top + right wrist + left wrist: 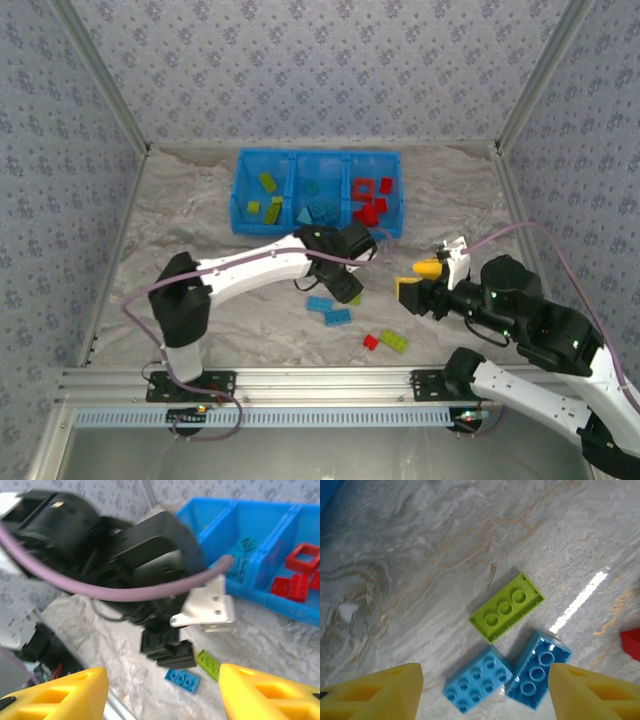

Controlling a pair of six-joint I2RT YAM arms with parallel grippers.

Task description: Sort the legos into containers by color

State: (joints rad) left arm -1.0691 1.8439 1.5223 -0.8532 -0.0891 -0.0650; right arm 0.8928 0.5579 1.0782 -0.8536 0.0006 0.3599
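**Left tool.** My left tool (485,677) hangs over the loose legos near the middle of the table (420,555). Its yellow fingers (380,692) stand wide apart with nothing between them. Below lie a lime green brick (506,607), studs down, and two light blue bricks (477,679) close side by side, nearer the fingers. A red brick (631,642) shows at the right edge.

**Step in hand (my judgement):** pick up one loose brick.

1. I choose the lime green brick, because both its long sides are free.
2. I turn the wrist until the fingers face those long sides.
3. I descend straight and close only once both pads flank the brick, so the blue pair just beside it is not nudged.
4. I carry it to the left compartment (250,185) of the blue bin (238,200), where the green ones lie. Blue goes in the middle, red on the right.

**Right tool.** My right tool (162,680) hovers to the right, fingers wide and empty. I keep it back, since the left arm crosses close in front of it.
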